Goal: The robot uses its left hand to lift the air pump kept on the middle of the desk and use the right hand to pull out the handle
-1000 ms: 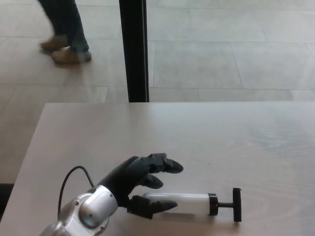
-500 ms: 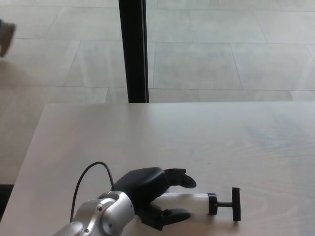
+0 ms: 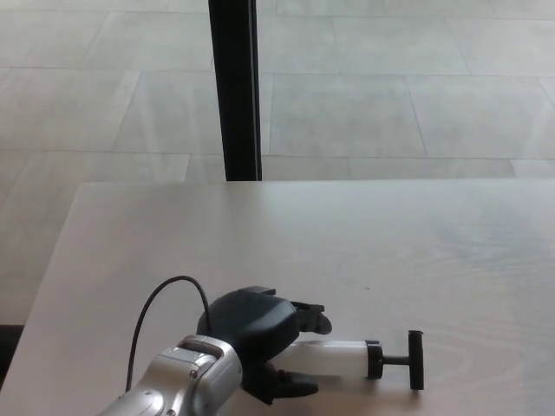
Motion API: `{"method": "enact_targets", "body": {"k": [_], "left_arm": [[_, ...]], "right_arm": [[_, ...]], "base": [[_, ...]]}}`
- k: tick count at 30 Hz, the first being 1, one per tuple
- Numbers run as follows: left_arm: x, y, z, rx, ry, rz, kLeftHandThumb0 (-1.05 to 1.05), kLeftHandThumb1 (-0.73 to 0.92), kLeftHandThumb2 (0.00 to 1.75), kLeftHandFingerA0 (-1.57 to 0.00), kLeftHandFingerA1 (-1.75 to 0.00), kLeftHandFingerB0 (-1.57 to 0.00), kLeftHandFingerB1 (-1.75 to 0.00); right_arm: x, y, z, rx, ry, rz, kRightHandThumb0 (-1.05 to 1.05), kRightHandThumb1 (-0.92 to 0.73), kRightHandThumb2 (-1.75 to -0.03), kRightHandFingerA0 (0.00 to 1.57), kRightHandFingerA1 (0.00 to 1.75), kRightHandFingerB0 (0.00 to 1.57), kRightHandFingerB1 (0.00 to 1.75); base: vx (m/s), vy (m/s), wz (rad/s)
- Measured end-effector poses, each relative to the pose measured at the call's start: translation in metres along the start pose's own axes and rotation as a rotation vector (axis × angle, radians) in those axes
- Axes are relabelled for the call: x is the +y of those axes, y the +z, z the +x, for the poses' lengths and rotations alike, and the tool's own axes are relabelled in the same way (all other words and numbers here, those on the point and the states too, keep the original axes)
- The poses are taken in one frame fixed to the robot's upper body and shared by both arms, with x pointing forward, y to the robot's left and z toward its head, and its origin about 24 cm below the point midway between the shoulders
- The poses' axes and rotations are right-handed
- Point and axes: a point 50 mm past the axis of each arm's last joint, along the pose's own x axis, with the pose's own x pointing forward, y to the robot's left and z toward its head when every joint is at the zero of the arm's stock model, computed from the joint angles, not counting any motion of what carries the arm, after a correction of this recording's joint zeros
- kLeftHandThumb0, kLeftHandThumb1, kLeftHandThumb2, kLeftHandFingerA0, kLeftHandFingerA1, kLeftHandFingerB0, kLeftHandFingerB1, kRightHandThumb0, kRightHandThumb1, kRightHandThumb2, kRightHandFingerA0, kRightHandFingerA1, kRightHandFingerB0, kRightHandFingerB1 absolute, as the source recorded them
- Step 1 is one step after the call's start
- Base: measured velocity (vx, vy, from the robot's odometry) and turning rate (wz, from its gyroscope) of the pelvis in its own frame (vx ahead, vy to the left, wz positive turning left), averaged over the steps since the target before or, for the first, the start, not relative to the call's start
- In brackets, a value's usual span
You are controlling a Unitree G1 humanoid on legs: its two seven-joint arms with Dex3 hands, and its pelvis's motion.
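The air pump (image 3: pixel 342 359) lies flat on the pale desk (image 3: pixel 347 234) near its front edge, a white tube with a black collar and a black T-handle (image 3: pixel 414 359) pointing right. My left hand (image 3: pixel 260 334) covers the tube's left end, with its fingers (image 3: pixel 308 316) curled over the far side and the thumb (image 3: pixel 290 384) under the near side. The pump still rests on the desk. My right hand does not show in the head view.
A black cable (image 3: pixel 165 303) loops up from my silver left forearm (image 3: pixel 173 386). A black vertical post (image 3: pixel 234 87) stands behind the desk's far edge, with tiled floor beyond.
My left hand has moved right over the pump's left end and its fingers are still open around the tube. The person walking at the back left has left the picture.
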Motion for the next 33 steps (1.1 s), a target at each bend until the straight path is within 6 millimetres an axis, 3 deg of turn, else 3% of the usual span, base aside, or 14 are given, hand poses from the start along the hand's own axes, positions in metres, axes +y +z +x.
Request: {"method": "enact_targets", "body": {"k": [2,3,5,6,12,13,14,17,23,24,25,29,32,33], "left_arm": [[-0.002,-0.002,0.000,0.013,0.005,0.035,-0.73,0.56,0.94,-0.13,-0.59,-0.36,-0.54],[-0.003,-0.003,0.000,0.021,0.006,0.052,-0.68,0.69,0.61,-0.07,-0.58,-0.42,-0.42],[-0.005,-0.005,0.000,0.034,0.008,0.083,-0.69,0.51,0.90,-0.03,-0.54,-0.30,-0.53],[-0.005,-0.005,0.000,0.041,0.010,0.098,-0.64,0.68,0.60,-0.01,-0.54,-0.36,-0.41],[-0.009,-0.012,0.001,0.101,0.036,0.172,-0.64,0.67,0.61,-0.02,-0.58,-0.30,-0.41],[-0.009,-0.013,0.001,0.114,0.044,0.187,-0.49,0.44,0.97,0.00,-0.53,-0.22,-0.56],[-0.010,-0.014,0.001,0.125,0.050,0.197,-0.63,0.67,0.61,-0.04,-0.60,-0.29,-0.39],[-0.014,-0.011,0.001,0.151,0.067,0.210,-0.64,0.50,0.84,-0.16,-0.61,-0.20,-0.45],[-0.023,-0.002,0.004,0.191,0.111,0.204,-0.64,0.49,0.88,-0.34,-0.76,-0.20,-0.47],[-0.023,-0.002,0.005,0.195,0.117,0.202,-0.64,0.51,0.89,-0.36,-0.77,-0.19,-0.47],[-0.024,0.000,0.005,0.198,0.126,0.202,-0.66,0.53,0.90,-0.36,-0.75,-0.17,-0.46],[-0.025,0.006,0.008,0.199,0.141,0.206,-0.68,0.54,0.91,-0.39,-0.77,-0.17,-0.46],[-0.025,0.010,0.010,0.195,0.149,0.202,-0.65,0.69,0.60,-0.32,-0.84,-0.21,-0.34],[-0.024,0.011,0.011,0.193,0.150,0.201,-0.71,0.53,0.89,-0.40,-0.78,-0.16,-0.45]], "right_arm": [[0.000,0.000,0.000,0.000,-0.003,-0.001,-0.77,-0.76,-0.63,0.47,0.61,0.44,0.36],[0.000,0.000,0.000,0.000,-0.005,-0.002,-0.75,-0.76,-0.63,0.46,0.60,0.44,0.36],[0.000,0.001,0.000,-0.001,-0.007,-0.004,-0.75,-0.76,-0.63,0.45,0.64,0.44,0.36],[0.000,0.001,0.000,-0.002,-0.008,-0.005,-0.76,-0.76,-0.63,0.45,0.62,0.44,0.36],[0.000,0.003,0.001,-0.006,-0.017,-0.014,-0.74,-0.74,-0.63,0.43,0.64,0.45,0.36],[0.000,0.004,0.002,-0.008,-0.020,-0.016,-0.72,-0.74,-0.63,0.43,0.67,0.44,0.36],[-0.001,0.004,0.002,-0.011,-0.022,-0.017,-0.73,-0.74,-0.62,0.44,0.69,0.45,0.36],[-0.001,0.007,0.004,-0.021,-0.027,-0.018,-0.78,-0.60,-0.99,0.45,0.74,0.40,0.50],[-0.001,0.010,0.007,-0.032,-0.039,-0.028,-0.73,-0.58,-0.99,0.48,0.77,0.37,0.50],[-0.001,0.011,0.007,-0.032,-0.040,-0.029,-0.72,-0.72,-0.63,0.45,0.83,0.46,0.36],[-0.001,0.011,0.007,-0.033,-0.041,-0.030,-0.68,-0.56,-0.96,0.50,0.83,0.38,0.51],[-0.001,0.012,0.008,-0.037,-0.044,-0.031,-0.65,-0.70,-0.61,0.43,1.02,0.46,0.35],[-0.001,0.014,0.010,-0.044,-0.045,-0.030,-0.64,-0.56,-0.93,0.50,0.92,0.38,0.51],[-0.001,0.015,0.010,-0.046,-0.045,-0.029,-0.63,-0.69,-0.61,0.39,1.13,0.46,0.36]], "base": [[0.00,0.000,0.00],[0.00,0.000,0.00],[0.00,0.000,0.00],[0.00,0.000,0.00],[0.00,0.000,0.00],[0.00,0.000,0.00],[0.00,0.000,0.00],[0.00,0.000,0.00],[0.00,0.000,0.00],[0.00,0.000,0.00],[0.00,0.000,0.00],[0.00,0.000,0.00],[0.00,0.000,0.00],[0.00,0.000,0.00]]}}
